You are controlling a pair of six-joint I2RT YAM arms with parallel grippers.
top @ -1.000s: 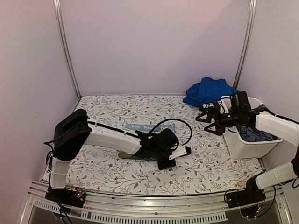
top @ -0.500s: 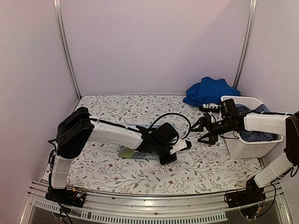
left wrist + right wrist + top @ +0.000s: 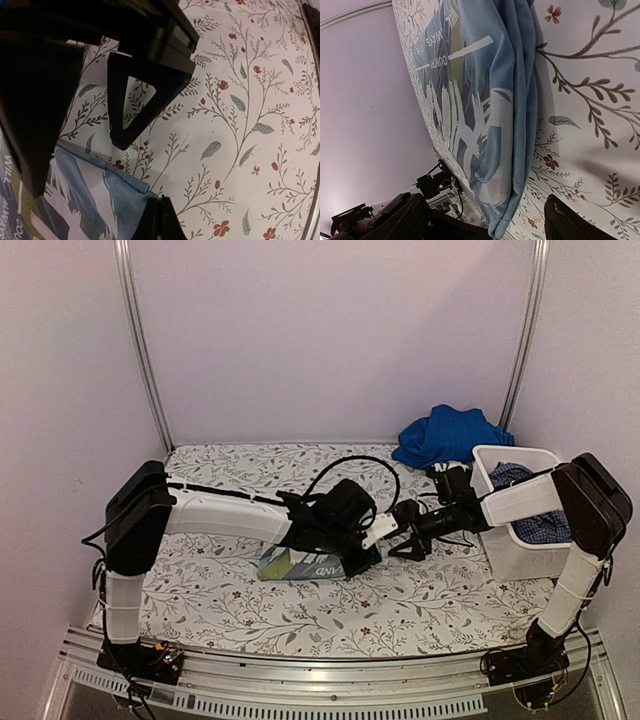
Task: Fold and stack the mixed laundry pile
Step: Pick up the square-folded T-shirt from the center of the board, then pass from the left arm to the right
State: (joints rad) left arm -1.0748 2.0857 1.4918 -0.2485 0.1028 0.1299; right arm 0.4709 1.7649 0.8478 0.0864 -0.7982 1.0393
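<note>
A folded pale blue garment (image 3: pixel 300 562) with a printed design lies on the patterned table cover (image 3: pixel 220 590) at mid-table. My left gripper (image 3: pixel 368 548) is shut on its right edge; in the left wrist view the jaws (image 3: pixel 161 212) pinch the blue cloth (image 3: pixel 85 195). My right gripper (image 3: pixel 403 533) is open and empty, right beside the left one. In the right wrist view the cloth's edge (image 3: pixel 485 100) runs between its spread fingers (image 3: pixel 400 220). A royal blue garment (image 3: pixel 447 433) lies at the back right. A dark blue check garment (image 3: pixel 545 528) sits in the tub.
A white plastic tub (image 3: pixel 520 562) stands at the right edge of the table, under my right arm. The left arm's black cable (image 3: pixel 350 465) loops above its wrist. A wall and metal posts close off the back.
My right gripper has moved left from the tub to just beside my left gripper. My left gripper has pulled the pale blue garment nearer and has shifted a little up and right with it.
</note>
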